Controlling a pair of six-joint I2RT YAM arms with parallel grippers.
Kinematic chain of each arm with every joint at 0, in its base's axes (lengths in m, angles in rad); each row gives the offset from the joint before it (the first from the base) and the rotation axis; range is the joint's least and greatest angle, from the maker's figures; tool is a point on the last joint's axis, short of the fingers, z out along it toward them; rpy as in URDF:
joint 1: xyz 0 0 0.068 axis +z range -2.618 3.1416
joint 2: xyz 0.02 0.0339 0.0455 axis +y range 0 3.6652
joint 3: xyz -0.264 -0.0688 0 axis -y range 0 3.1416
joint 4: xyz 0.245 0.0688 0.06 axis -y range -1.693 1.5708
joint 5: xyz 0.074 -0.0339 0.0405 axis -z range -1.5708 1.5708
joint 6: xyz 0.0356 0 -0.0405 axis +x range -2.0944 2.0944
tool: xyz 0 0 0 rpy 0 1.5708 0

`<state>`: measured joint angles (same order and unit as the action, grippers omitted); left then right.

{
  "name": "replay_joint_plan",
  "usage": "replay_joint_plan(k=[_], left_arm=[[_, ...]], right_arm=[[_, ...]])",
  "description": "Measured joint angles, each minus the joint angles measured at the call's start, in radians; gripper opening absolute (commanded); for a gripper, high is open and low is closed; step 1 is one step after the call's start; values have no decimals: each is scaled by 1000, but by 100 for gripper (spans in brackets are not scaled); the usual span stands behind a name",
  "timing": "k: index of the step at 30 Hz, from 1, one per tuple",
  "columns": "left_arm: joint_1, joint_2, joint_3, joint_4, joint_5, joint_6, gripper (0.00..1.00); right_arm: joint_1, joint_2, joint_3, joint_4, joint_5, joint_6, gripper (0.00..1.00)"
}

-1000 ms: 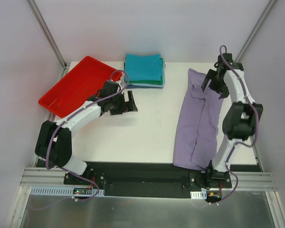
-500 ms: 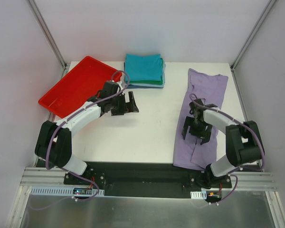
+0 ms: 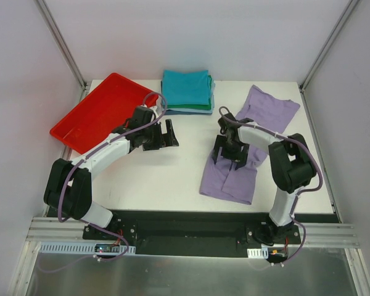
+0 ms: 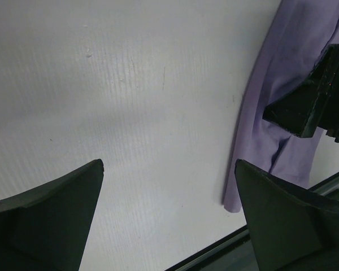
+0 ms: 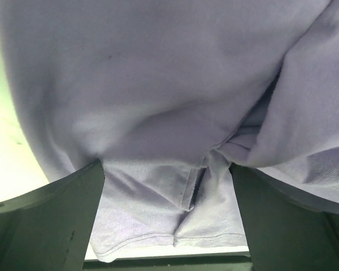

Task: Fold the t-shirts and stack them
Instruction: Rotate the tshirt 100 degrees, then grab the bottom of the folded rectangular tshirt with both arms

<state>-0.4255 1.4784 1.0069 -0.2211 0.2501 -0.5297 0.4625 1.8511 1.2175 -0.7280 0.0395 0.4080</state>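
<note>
Both pairs of jaws stand wide: we see the left gripper (image 3: 168, 133) spread over bare tabletop with nothing between its fingers, and the right gripper (image 3: 230, 158) set down on the lavender shirt (image 3: 229, 180), its fingers (image 5: 45, 226) straddling rumpled cloth without pinching it. We take the folded stack (image 3: 186, 90) as our mark; it sits at the far edge of the white table (image 3: 172, 179), a teal tee on top with green and light-blue edges showing beneath. Plain pale walls with slanting metal struts close in the table on three sides, and a black base plate (image 3: 185, 225) runs along the edge farthest from the stack. The shirt lies to the right of the stack and nearer the arm bases, folded into a long strip. Its long axis runs on a slant, one end level with the stack at the far right, the other angling toward the middle of the near edge; the right wrist view shows a hem and overlapping layers there. Just left of the stack a red tray (image 3: 98, 114) sits askew, overhanging the table's corner. The left gripper hangs just in front of the stack, between tray and shirt, well apart from the cloth
</note>
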Motion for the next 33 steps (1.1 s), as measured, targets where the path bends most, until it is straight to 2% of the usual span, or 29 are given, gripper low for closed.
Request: replay_joint_plan(k=[6,9,13,15,18,22,28,33], left_arm=[[0,0,-2,-1,16,9,99],[0,8,0,-1,63,19,99],[-21,65,24,0,138,24,99],[-61,104,43,1,161,26,99],[-133,138,54,2,186,24,99],[-216,174,54,2,194,15,93],[-318,266,45,-13,160,-41,84],[-368,296,45,-23,156,-90,69]], right_arm=[[51,-61,-8,39,34,1,96],[78,-221,-85,75,48,-4,96],[89,-547,-253,114,63,12,96],[85,-679,-340,112,64,31,96],[82,-793,-455,71,68,70,98],[89,-835,-575,-1,68,113,99],[93,-828,-669,-21,74,145,89],[94,-742,-672,32,76,149,71]])
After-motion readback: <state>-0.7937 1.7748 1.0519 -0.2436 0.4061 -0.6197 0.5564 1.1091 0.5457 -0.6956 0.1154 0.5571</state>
